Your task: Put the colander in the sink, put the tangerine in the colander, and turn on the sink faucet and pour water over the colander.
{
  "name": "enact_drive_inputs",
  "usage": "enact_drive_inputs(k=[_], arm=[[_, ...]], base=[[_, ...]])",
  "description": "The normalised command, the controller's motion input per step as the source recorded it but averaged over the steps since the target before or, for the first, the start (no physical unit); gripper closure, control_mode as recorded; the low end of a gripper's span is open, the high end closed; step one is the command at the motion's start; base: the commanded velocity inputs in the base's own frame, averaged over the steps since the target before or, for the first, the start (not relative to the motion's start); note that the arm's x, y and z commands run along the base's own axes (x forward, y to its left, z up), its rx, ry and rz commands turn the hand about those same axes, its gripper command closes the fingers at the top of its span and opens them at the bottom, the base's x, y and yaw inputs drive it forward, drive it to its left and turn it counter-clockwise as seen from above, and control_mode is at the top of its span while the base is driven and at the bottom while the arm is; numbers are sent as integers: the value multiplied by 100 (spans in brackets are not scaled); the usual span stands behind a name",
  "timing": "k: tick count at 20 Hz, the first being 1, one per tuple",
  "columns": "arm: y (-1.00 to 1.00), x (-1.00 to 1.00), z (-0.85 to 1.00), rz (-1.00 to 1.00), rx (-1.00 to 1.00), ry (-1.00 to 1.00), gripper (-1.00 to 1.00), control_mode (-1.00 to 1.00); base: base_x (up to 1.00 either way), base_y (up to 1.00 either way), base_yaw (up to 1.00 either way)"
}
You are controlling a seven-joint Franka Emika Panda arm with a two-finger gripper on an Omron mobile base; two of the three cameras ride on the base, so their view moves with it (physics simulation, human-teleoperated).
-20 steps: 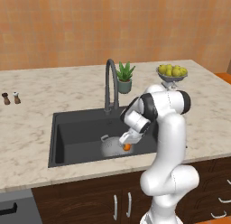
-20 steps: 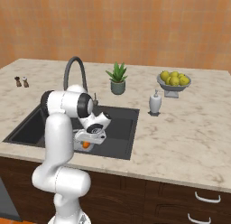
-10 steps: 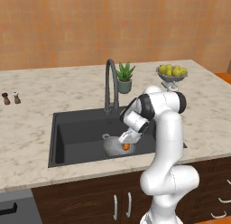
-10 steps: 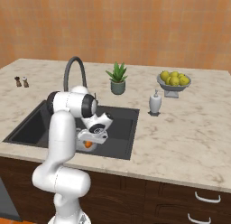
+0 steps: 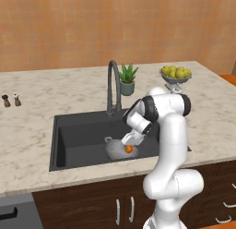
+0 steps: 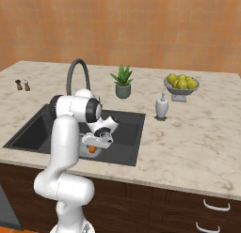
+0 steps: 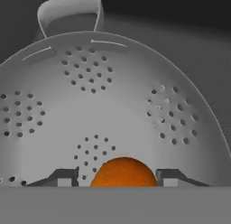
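Observation:
The silver-grey colander (image 5: 114,150) (image 6: 84,151) (image 7: 113,105) sits in the black sink (image 5: 78,131) (image 6: 33,131), its loop handle pointing away from me in the hand view. The orange tangerine (image 5: 129,149) (image 6: 93,149) (image 7: 124,172) rests inside the colander. My gripper (image 5: 131,142) (image 6: 97,142) (image 7: 121,178) hangs just above the bowl, its fingertips (image 7: 67,177) straddling the fruit with a slim gap on the left side only, so it stands open. The dark gooseneck faucet (image 5: 112,85) (image 6: 75,72) rises behind the basin, with no water running.
A potted plant (image 5: 127,79) (image 6: 123,81) stands by the faucet. A footed bowl of yellow-green fruit (image 5: 175,75) (image 6: 181,84) and a soap dispenser (image 6: 162,106) are on the counter to the right. Two small shakers (image 5: 11,100) (image 6: 22,85) stand far left.
The fingers have spread apart from the tangerine, which now lies in the colander. The hand has shifted only slightly.

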Motion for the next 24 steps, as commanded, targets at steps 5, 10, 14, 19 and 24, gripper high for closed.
enact_drive_inputs(k=[5,10,14,19,24], arm=[[-2,-5,45,-2,10,6,-100,-100],[-6,-15,68,-1,6,2,-100,-100],[-20,-33,87,0,1,4,-100,-100],[-11,-43,82,0,-2,0,-100,-100],[-11,-46,66,0,-12,-6,-100,-100]], base=[[0,0,0],[0,0,0],[0,0,0],[0,0,0],[0,0,0]])
